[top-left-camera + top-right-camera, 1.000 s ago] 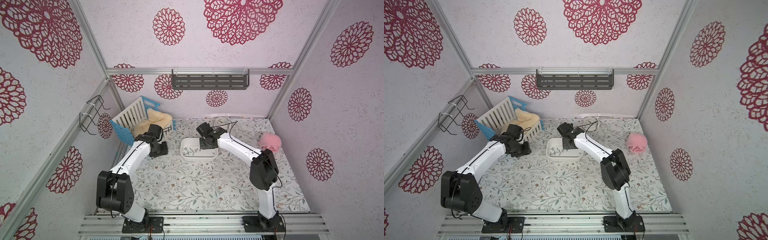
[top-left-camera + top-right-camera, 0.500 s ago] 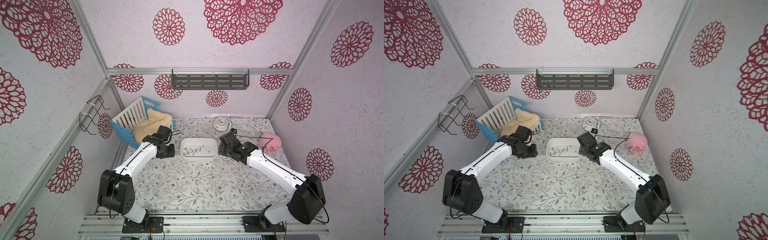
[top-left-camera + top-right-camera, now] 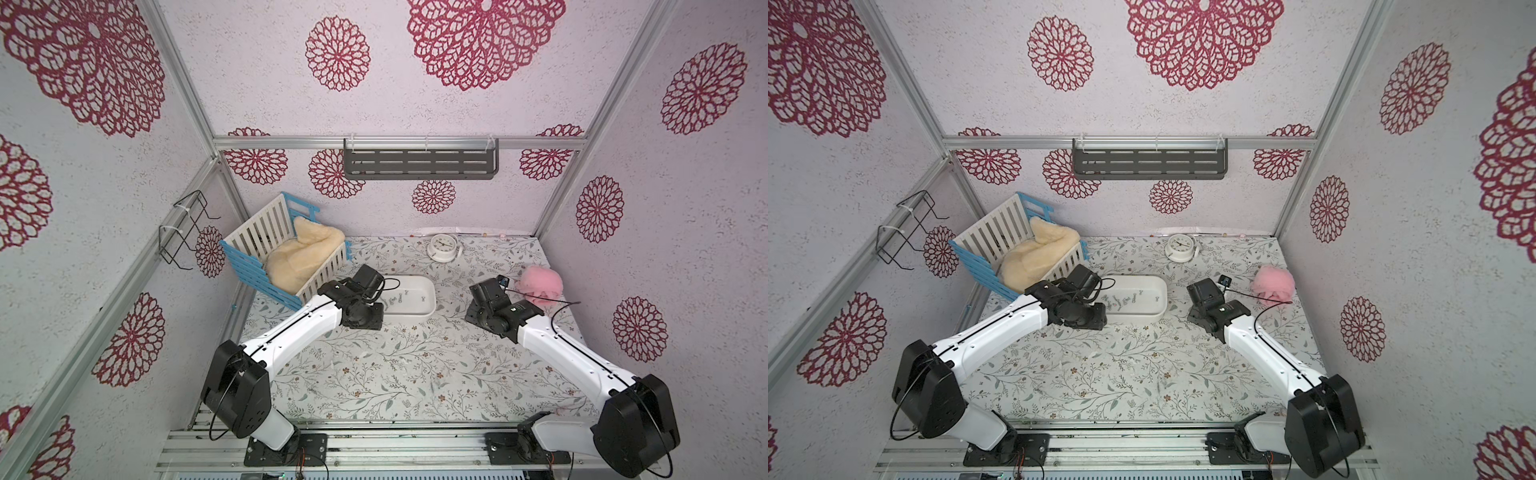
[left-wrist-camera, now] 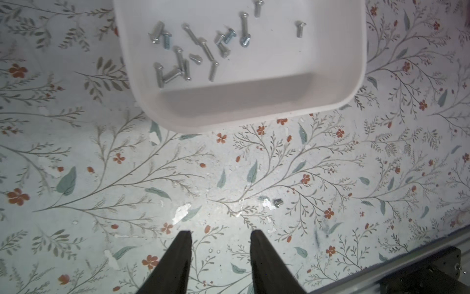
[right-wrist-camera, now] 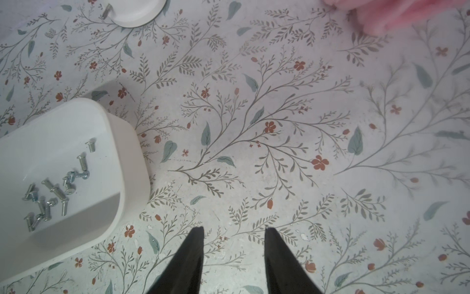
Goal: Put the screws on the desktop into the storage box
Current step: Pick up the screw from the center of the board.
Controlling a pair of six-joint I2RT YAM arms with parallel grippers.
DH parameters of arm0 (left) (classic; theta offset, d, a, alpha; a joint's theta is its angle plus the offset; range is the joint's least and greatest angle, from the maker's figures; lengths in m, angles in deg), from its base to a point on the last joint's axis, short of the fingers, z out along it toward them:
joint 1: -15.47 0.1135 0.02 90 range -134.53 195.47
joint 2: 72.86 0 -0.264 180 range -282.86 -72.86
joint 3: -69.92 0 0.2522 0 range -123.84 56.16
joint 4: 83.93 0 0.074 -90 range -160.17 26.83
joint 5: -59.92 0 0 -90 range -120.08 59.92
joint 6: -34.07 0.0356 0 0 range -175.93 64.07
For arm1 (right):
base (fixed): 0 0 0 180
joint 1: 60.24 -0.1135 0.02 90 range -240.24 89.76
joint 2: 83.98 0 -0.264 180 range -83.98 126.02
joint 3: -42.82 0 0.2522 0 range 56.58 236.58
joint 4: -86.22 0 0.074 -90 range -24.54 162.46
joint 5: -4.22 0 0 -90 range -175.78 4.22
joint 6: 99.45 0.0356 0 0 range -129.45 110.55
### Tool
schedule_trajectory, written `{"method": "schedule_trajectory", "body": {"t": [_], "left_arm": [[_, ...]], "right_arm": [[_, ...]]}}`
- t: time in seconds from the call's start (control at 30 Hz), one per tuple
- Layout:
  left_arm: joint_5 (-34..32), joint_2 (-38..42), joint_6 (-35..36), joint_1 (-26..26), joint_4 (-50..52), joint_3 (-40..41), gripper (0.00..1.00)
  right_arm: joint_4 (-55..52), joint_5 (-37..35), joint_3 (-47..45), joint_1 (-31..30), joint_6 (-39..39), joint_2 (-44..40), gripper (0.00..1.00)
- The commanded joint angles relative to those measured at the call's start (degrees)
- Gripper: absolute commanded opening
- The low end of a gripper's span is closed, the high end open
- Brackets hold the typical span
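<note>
The desktop (image 3: 374, 374) fills the lower middle of both top views, and no loose screw can be made out on it there. The left arm (image 3: 299, 332) reaches up from the lower left, its wrist over the left end of the storage box (image 3: 428, 309). The right arm (image 3: 561, 349) comes in from the lower right and ends between the box and the pink fluffy ball (image 3: 540, 286).

The box sits on the desktop at centre frame. In the left wrist view it lies at the top, with the screws (image 4: 193, 51) heaped inside, more than a dozen. So most of the job looks done.

The left gripper (image 4: 220, 232) at the bottom of that view has its jaws apart and empty. The right gripper (image 5: 234, 229) is the same, over bare desktop. One small metal piece (image 4: 278, 202) lies on the desktop right of centre in the left wrist view, well apart from the box. It is probably a last screw, though too small to be sure, and would be what is left.

Against the earlier frames, the right arm has swung away: a second ago its gripper hung over the box, and now it stands clear to the right. The left wrist has moved right, from beside the box to over its end. The box has not shifted.
</note>
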Motion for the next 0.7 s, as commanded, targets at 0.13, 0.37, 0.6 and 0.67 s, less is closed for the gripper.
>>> {"method": "schedule_trajectory", "body": {"t": [0.13,0.37,0.6,0.67], "left_arm": [[-2.1,-4.3,-5.1,-6.4,1.6,-3.2,0.44],[-4.5,-8.6,-8.9,-11.2,4.9,-6.8,0.45],[-4.7,-12.2,-12.5,-14.6,6.3,-8.7,0.45],[-4.2,-13.3,-12.8,-15.5,6.4,-9.2,0.45]], "right_arm": [[1.5,1.5,-1.1,2.4,-1.4,-2.6,0.45],[2.0,2.0,-2.5,3.4,-2.1,-3.7,0.47],[3.1,2.9,-3.9,4.4,-2.8,-4.4,0.47],[3.3,3.3,-4.2,4.4,-3.0,-4.4,0.47]]}}
